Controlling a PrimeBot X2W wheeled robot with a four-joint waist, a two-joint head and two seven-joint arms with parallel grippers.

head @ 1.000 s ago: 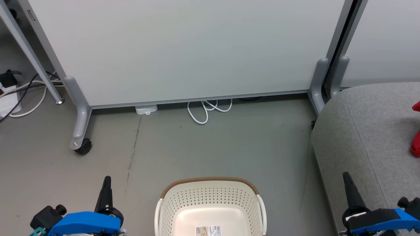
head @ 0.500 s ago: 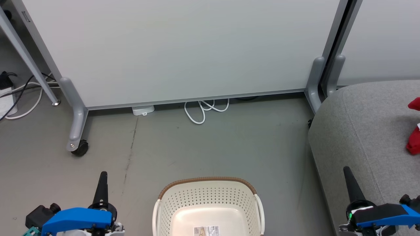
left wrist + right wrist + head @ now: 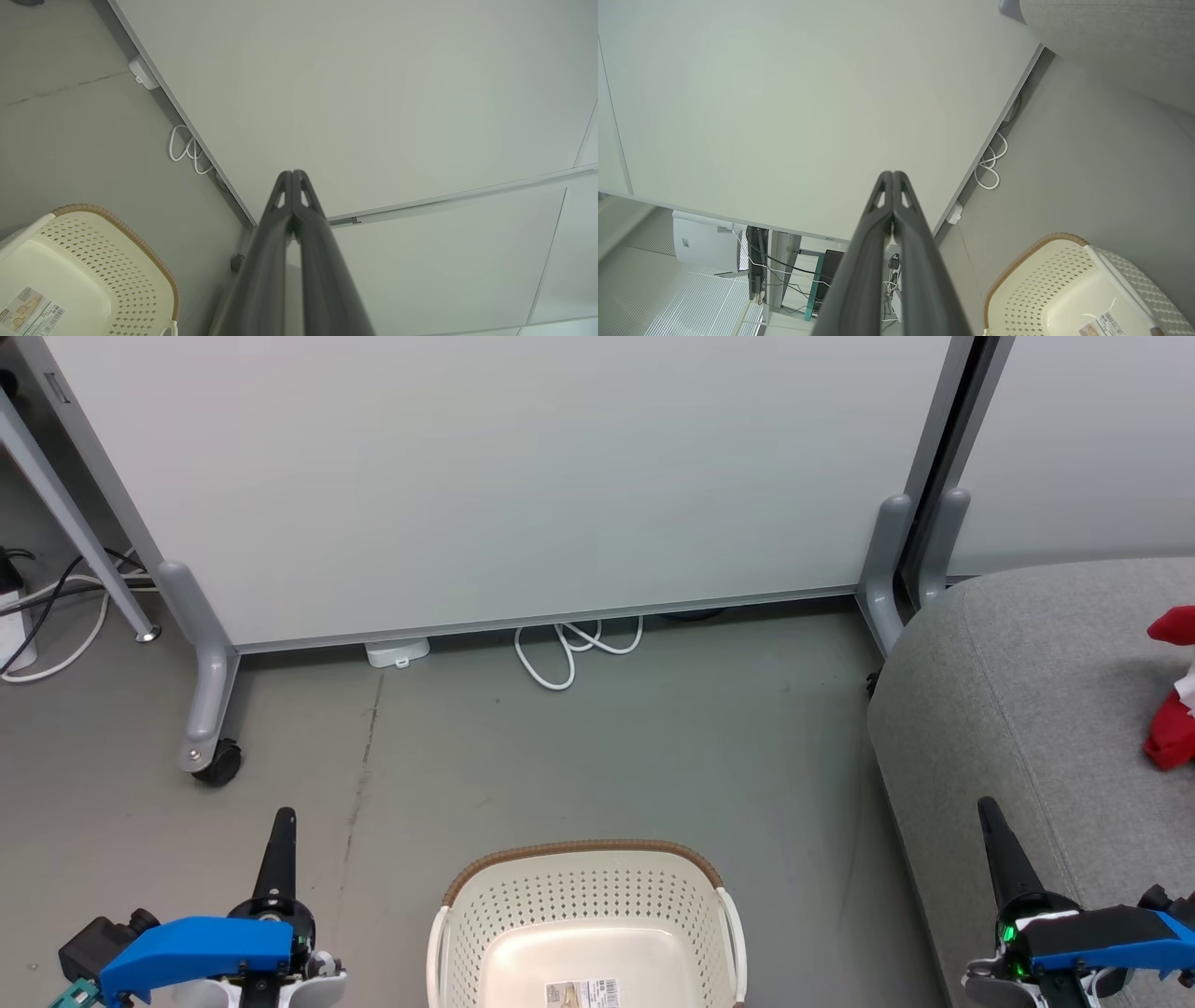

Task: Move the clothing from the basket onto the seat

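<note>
"Checking in: which step are you on?"

"The last one, I judge. The basket (image 3: 579, 896) in front of me shows a bare cream bottom with just a paper label (image 3: 581, 992) on it, though its near end is cut off at the lower edge of my head view. The clothing (image 3: 1172, 737) lies on the seat (image 3: 1027, 691) to my right. It is a crumpled bright red bundle with a bit of white, well apart from the basket."

"And your grippers?"

"My left gripper (image 3: 283, 817) and my right gripper (image 3: 988, 812) are both clenched, fingers pressed together on nothing, one on either side of the basket."

"What next, then?"

"Probably a look down into the basket's near end. If a garment hides there, I'd need to part my fingers, reach in and carry it across. If not, I'd call the job done."
</note>
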